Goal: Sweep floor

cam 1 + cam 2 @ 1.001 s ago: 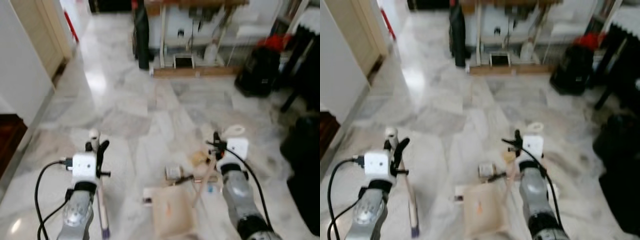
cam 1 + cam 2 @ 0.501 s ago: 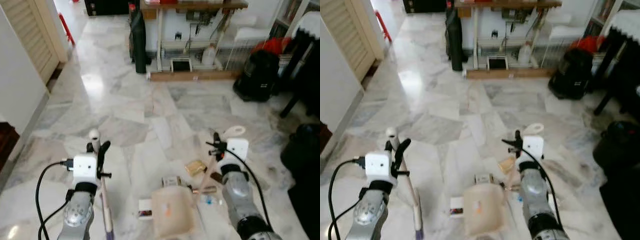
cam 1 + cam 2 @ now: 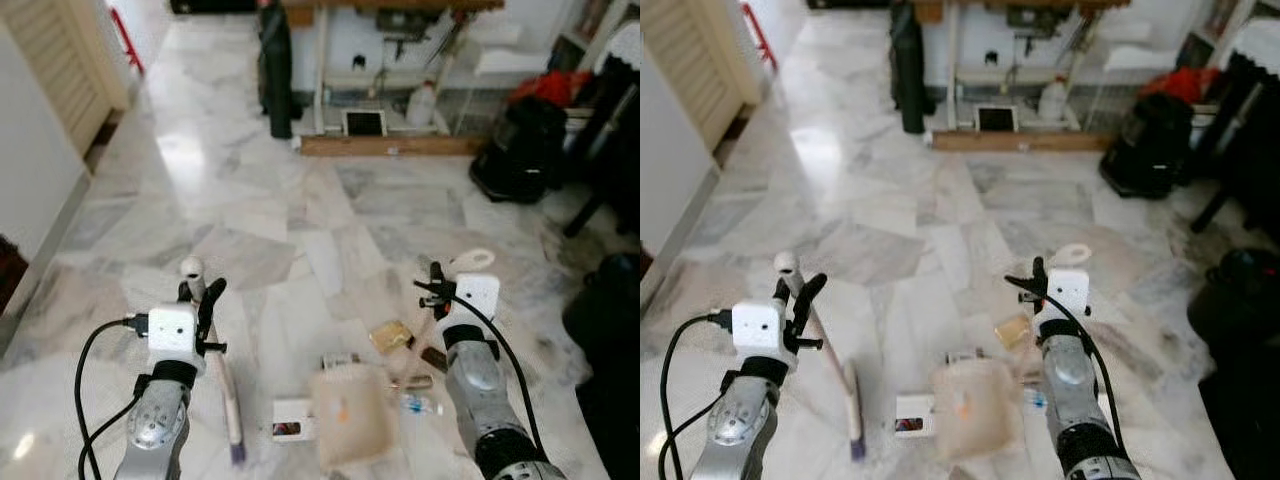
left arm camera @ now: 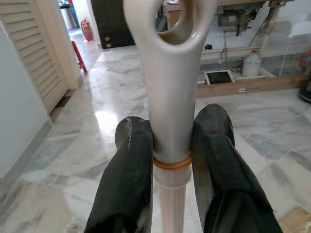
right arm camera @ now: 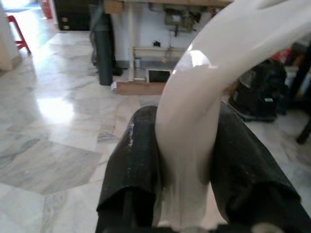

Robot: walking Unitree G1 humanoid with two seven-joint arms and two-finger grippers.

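Note:
My left gripper (image 3: 200,297) is shut on the cream handle of a broom (image 3: 226,385), whose purple-tipped head rests on the marble floor by my left side. The left wrist view shows both fingers (image 4: 129,179) clamping that handle (image 4: 170,97). My right gripper (image 3: 437,287) is shut on the curved cream handle (image 5: 189,145) of a dustpan (image 3: 350,425), which lies on the floor between my arms. Litter lies around the pan: a small white box (image 3: 293,426), another box (image 3: 342,360), a gold packet (image 3: 390,336) and a small bottle (image 3: 420,405).
A table frame with a white jug (image 3: 421,102) and a wooden plank (image 3: 390,145) stand at the far wall. A tall black object (image 3: 276,70) is beside it. Black bags (image 3: 520,140) and dark furniture (image 3: 610,320) crowd the right. A louvred door (image 3: 60,60) is at the left.
The camera has steadied and shifted slightly. The broom's lower end has swung a little right, toward the small white box. Both grippers keep their holds.

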